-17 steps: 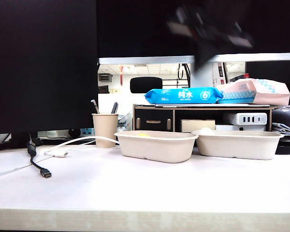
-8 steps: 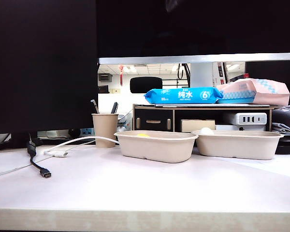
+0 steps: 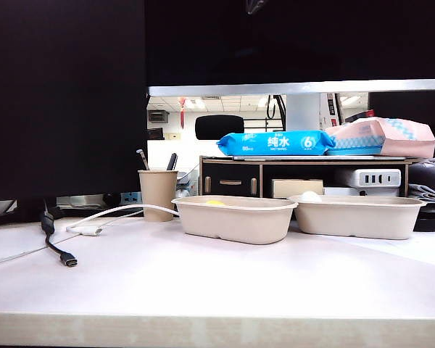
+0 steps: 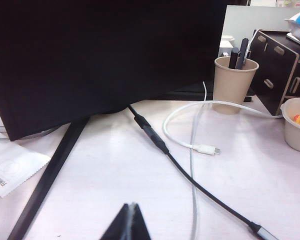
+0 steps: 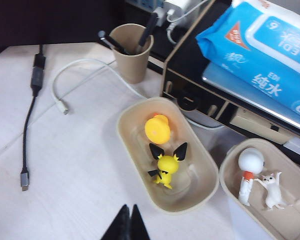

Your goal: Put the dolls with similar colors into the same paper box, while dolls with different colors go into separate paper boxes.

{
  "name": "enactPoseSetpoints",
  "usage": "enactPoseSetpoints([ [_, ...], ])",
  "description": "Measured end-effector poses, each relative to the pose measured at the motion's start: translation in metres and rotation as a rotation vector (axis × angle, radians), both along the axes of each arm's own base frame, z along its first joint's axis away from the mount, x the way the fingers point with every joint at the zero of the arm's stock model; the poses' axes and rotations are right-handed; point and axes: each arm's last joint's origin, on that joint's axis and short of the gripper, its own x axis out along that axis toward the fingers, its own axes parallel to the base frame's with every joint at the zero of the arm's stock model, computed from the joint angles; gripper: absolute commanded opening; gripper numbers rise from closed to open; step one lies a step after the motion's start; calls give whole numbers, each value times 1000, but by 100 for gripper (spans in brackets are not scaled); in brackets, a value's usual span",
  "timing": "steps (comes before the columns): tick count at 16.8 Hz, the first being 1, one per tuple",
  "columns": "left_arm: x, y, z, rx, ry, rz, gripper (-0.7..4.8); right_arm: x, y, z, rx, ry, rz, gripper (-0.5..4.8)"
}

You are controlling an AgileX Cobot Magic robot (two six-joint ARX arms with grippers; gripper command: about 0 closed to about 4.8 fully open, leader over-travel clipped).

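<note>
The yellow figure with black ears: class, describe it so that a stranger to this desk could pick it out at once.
Find the wooden drawer shelf carrying the blue wipes pack. In front of it lie two beige paper trays; take the tray nearer the paper cup. It holds two yellow toys: the figure has pointed black-tipped ears, while the duck beside it is round and plain.
</note>
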Motion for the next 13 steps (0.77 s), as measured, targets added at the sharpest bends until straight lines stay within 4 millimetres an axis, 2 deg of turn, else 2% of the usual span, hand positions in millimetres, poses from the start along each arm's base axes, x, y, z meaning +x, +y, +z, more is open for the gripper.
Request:
enactPoseSetpoints([
  [8, 0, 0, 0, 0, 0, 0, -5, -4, -3, 4, 10, -8, 4, 0],
  [12, 0, 0, 0, 0, 0, 0, -5, -28, -33, 35, 21, -138, 44, 0],
  [13, 0, 0, 0, 0, 0, 0, -5, -34, -52, 46, 25, -192, 20, 0],
])
